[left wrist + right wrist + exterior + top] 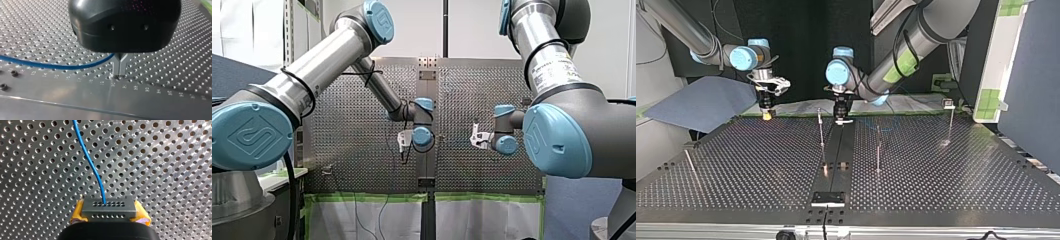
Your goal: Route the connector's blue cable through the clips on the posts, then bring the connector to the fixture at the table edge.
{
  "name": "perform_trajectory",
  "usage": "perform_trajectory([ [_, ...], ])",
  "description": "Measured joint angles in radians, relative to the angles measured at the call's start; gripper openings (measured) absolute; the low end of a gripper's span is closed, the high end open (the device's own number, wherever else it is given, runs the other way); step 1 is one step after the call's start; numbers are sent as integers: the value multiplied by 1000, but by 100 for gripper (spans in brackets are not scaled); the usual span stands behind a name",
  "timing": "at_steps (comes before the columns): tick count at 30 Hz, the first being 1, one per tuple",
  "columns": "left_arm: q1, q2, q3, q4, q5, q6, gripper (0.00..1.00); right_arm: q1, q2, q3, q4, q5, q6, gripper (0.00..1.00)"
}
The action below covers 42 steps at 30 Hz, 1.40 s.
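While front view has my left gripper [403, 142] and my right gripper [477, 137] either side of the desk's [352, 150] centre strip [427, 170], top view puts both low at the arms' edge. Left wrist: metal fingers [117, 66] pressed together, tips on desk, blue cable [50, 65] running up to them. Right wrist: yellow pads [78, 213] clamp the connector [109, 208], cable leaving it across the desk.

Strong light glares on the perforated table [162, 157] ahead of my right gripper [110, 214], while the connector [108, 208] it holds looks matt. Under my left gripper [120, 71] lies a soft pale reflection.
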State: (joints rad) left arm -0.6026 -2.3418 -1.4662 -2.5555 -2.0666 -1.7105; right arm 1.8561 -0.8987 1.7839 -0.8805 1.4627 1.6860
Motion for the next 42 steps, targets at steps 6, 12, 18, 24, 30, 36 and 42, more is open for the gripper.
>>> perform_trajectory([
  [6,4,0,12,-8,0,0,0,-2,1,-4,5,-1,-3,0],
  [12,-4,0,12,-29,-4,0,0,2,3,-5,15,-1,-9,0],
  [18,-22,0,11,-56,-22,6,0,7,4,-4,26,-1,-17,0],
  [24,-42,0,2,-90,-54,19,0,9,6,-4,41,-1,-28,0],
  [30,-55,2,-25,-105,-84,22,0,10,6,-4,48,-1,-32,0],
  [36,-56,2,-25,-106,-88,24,0,8,6,-5,43,-1,-29,0],
  [42,-55,2,-9,-107,-81,27,0,7,6,-14,42,-1,-26,0],
])
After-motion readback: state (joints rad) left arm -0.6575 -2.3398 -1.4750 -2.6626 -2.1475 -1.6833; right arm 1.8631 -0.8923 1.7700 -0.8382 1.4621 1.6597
